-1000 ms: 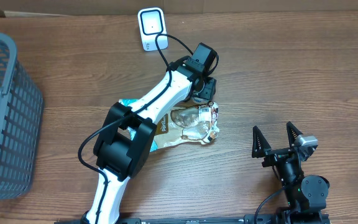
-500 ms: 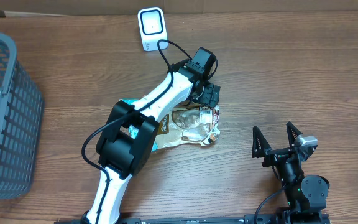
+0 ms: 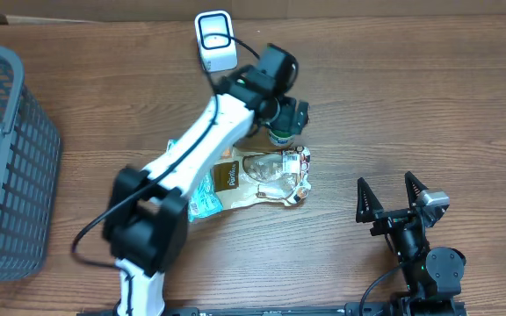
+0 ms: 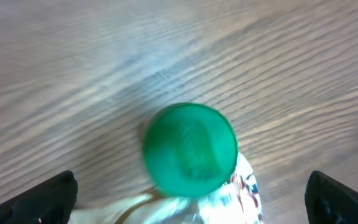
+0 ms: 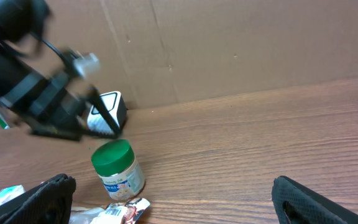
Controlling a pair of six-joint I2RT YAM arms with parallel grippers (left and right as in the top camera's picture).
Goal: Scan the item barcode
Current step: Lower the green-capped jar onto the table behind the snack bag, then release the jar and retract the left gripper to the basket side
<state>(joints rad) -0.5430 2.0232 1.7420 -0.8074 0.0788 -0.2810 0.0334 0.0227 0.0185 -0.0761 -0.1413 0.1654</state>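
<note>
Left claw (image 4: 190, 185) open above the upright jar (image 4: 190, 149), centre; right claw (image 3: 392, 195) open, lower right. Risk: a finger clipping the lid could topple the jar onto the bag (image 3: 275, 175).

- Table (image 3: 411, 105): brown wood, visible grain, smooth with a faint sheen.
- Jar (image 5: 122, 179), lower left of the right wrist view: pale smooth body with a printed label.
- Lid (image 4: 189, 149): smooth green plastic, slightly glossy.
- Packet (image 3: 275, 175), centre: crinkled clear film, shiny.
- Basket (image 3: 7, 167), left edge: grey matt plastic lattice.
- Scanner (image 3: 214, 39), top: glossy white plastic.
- Back wall (image 5: 229, 50): matt brown cardboard.
</note>
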